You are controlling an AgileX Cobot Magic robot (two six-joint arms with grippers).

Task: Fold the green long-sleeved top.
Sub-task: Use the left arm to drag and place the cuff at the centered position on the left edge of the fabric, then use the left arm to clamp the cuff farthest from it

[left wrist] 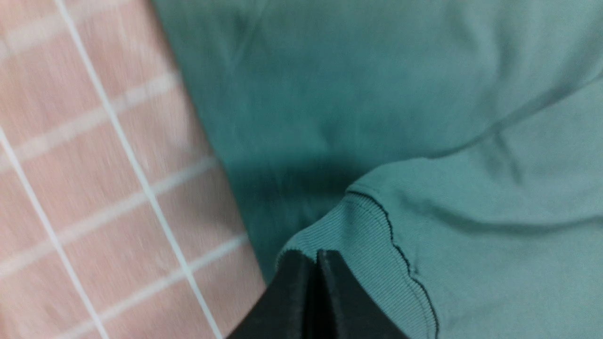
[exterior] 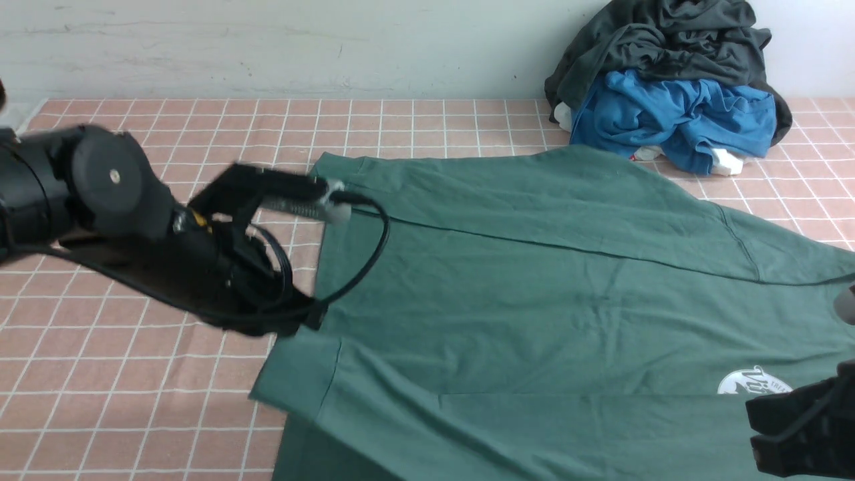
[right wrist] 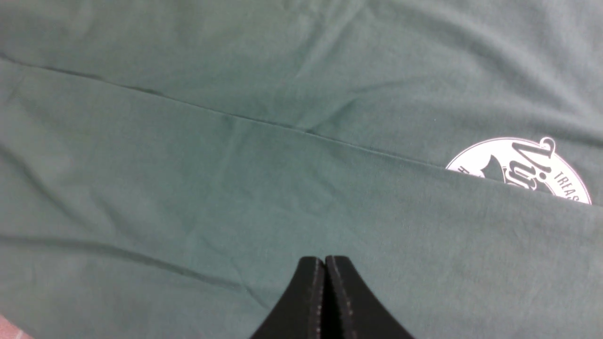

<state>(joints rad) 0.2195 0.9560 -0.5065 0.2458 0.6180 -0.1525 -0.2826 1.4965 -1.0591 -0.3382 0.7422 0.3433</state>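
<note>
The green long-sleeved top (exterior: 534,287) lies spread over the middle and right of the table, its white round logo (exterior: 755,382) near the front right. One sleeve is laid across the front, and its ribbed cuff (exterior: 297,374) ends at the front left. My left gripper (exterior: 312,319) is at that cuff's edge. In the left wrist view the left gripper (left wrist: 316,254) is shut, with the cuff (left wrist: 367,263) at its tips and casting a shadow below. My right gripper (right wrist: 324,259) is shut and empty over flat green cloth (right wrist: 235,165) beside the logo (right wrist: 523,169).
A pile with a dark grey-black garment (exterior: 668,40) over a bright blue one (exterior: 674,117) sits at the back right against the wall. The pink checked tablecloth (exterior: 133,374) shows bare on the left. The right arm (exterior: 801,427) is at the front right edge.
</note>
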